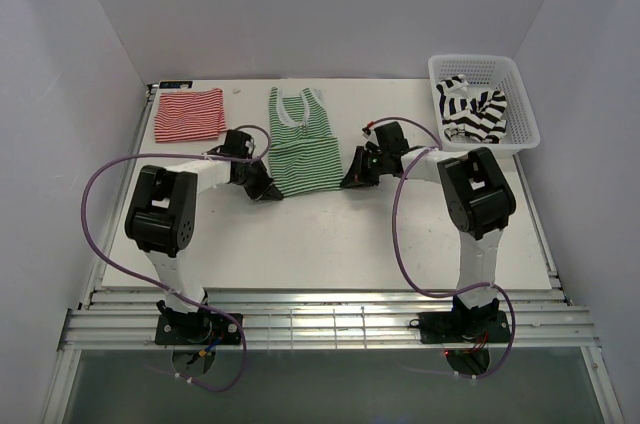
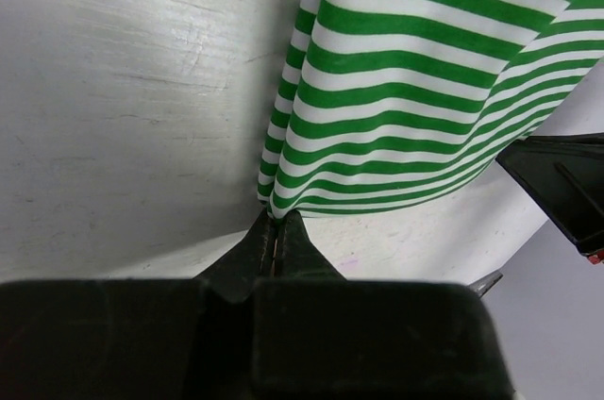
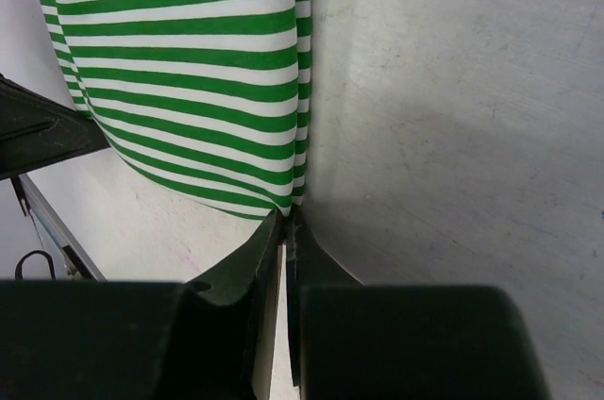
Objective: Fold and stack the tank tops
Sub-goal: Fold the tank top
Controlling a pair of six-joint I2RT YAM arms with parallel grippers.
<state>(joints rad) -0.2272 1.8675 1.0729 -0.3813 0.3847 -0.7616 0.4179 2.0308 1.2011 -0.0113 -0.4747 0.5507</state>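
Observation:
The green-and-white tank top (image 1: 302,142) lies mid-table with its hem folded up over its body, neck towards the back. My left gripper (image 1: 271,193) is shut on its near left corner at the fold. My right gripper (image 1: 349,180) is shut on its near right corner at the fold. The red-and-white tank top (image 1: 189,114) lies folded at the back left. The black-and-white tank top (image 1: 474,111) is bunched in the white lattice basket (image 1: 519,107) at the back right.
The table's near edge (image 1: 320,290) and metal rails run below the arms. Purple cables loop beside each arm. The right gripper's black body shows in the left wrist view (image 2: 566,188), and the left one's shows in the right wrist view (image 3: 38,131).

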